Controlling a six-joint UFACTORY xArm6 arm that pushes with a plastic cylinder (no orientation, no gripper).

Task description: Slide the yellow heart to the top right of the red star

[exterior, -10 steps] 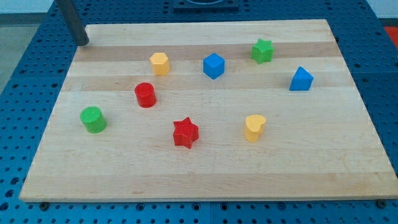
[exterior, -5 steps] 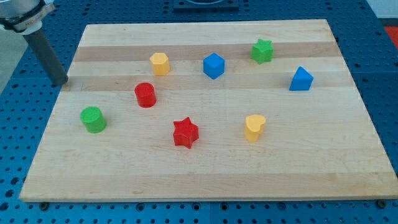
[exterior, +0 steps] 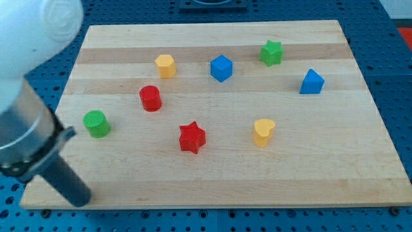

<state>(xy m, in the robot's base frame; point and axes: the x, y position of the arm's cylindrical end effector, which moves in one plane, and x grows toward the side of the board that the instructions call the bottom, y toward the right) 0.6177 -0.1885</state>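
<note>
The yellow heart [exterior: 263, 131] sits on the wooden board [exterior: 219, 167], right of centre toward the view's bottom. The red star [exterior: 192, 137] lies to its left, about level with it, with a clear gap between them. My tip [exterior: 80, 200] is at the board's bottom left corner, far left of and below both blocks, touching neither. The arm's white and grey body fills the view's left edge above the rod.
A green cylinder [exterior: 96, 124] sits just above my tip at the left. A red cylinder [exterior: 150, 98], a yellow hexagonal block [exterior: 165, 66], a blue cube [exterior: 221, 68], a green star [exterior: 271, 53] and a blue block [exterior: 311, 82] lie across the upper half.
My tip has swept from the board's top left corner down along the left edge to the bottom left corner. No block has moved.
</note>
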